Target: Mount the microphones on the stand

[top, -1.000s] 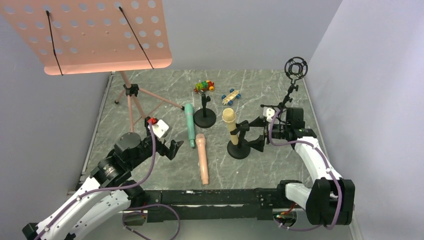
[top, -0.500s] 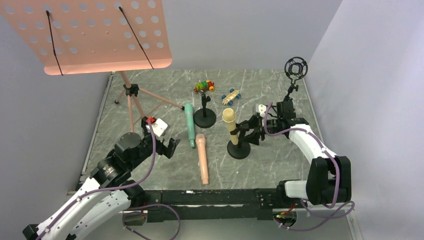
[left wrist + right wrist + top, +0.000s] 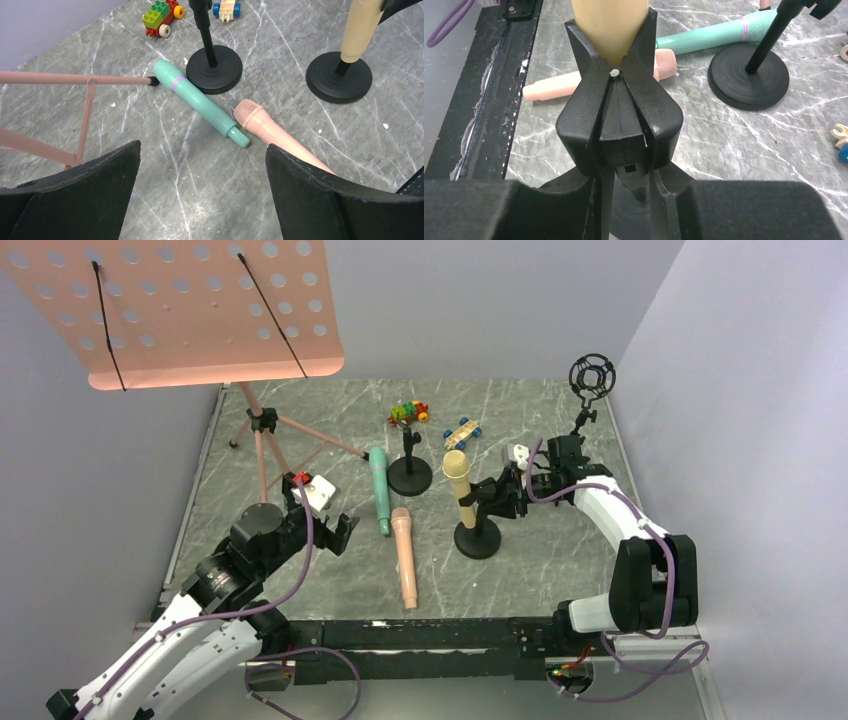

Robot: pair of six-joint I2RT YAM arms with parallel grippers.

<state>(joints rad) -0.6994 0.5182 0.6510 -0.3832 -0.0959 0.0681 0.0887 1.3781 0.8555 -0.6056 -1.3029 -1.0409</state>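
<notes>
The left gripper (image 3: 202,147) has its jaws spread wide with nothing between them. The right gripper (image 3: 497,498) has its jaws on either side of the black clip (image 3: 619,115) that holds the yellow microphone (image 3: 459,485). The fingers are blurred at the bottom edge of the right wrist view, so I cannot tell whether they press the clip or only bracket it.

The largest thing is the pink music stand (image 3: 200,310), filling the upper left of the top view, with its legs reaching onto the grey marble table (image 3: 560,570). A tall stand with a ring mount (image 3: 592,375) is at the upper right. At the centre, the yellow microphone is upright in its round-based stand (image 3: 478,538), so that one looks done. Just up and left of it is an empty stand (image 3: 410,477).

Two microphones lie flat. In the left wrist view the green microphone (image 3: 200,102) runs from upper left to lower right, its head just beside the empty stand's base. The pink microphone (image 3: 280,137) starts near the green one's tail and runs to the lower right, passing by the right finger. Both lie ahead of the open left jaws and well apart from the right arm, so the left arm is the nearer one for the next pickup. The pink one's long axis lies slantwise to the gap, so I judge the wrist needs turning.

Two toy cars (image 3: 409,413) (image 3: 462,432) sit at the upper centre, out of the way.
</notes>
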